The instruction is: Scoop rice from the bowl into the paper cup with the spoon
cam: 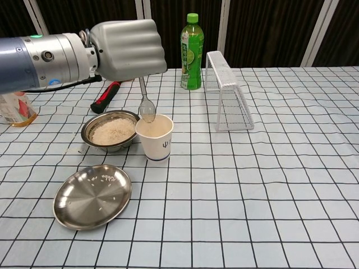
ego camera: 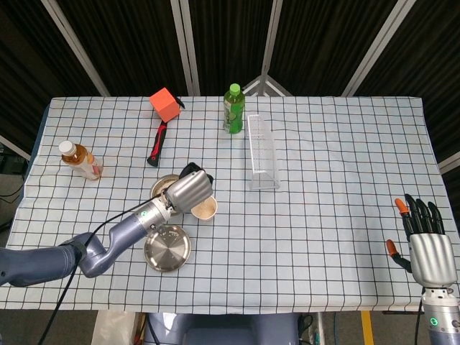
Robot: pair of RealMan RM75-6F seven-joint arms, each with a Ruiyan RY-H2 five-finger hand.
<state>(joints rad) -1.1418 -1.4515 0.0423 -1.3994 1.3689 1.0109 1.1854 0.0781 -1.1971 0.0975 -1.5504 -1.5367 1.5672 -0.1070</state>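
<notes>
My left hand [cam: 129, 47] [ego camera: 189, 191] grips a clear plastic spoon [cam: 145, 102] that hangs almost straight down, its bowl at the rim of the white paper cup [cam: 155, 138] [ego camera: 205, 209]. The cup shows rice inside in the head view. Just left of the cup stands the steel bowl [cam: 111, 130] [ego camera: 162, 188] with white rice in it. My right hand [ego camera: 426, 243] rests far off at the table's front right edge, fingers spread, holding nothing; the chest view does not show it.
A flat steel plate [cam: 92, 195] with a few stray grains lies in front of the bowl. Behind are a green bottle [cam: 191, 52], a white wire rack [cam: 228, 99], a red-handled tool [cam: 107, 97], an orange block [ego camera: 164, 104] and a tea bottle [ego camera: 80, 159].
</notes>
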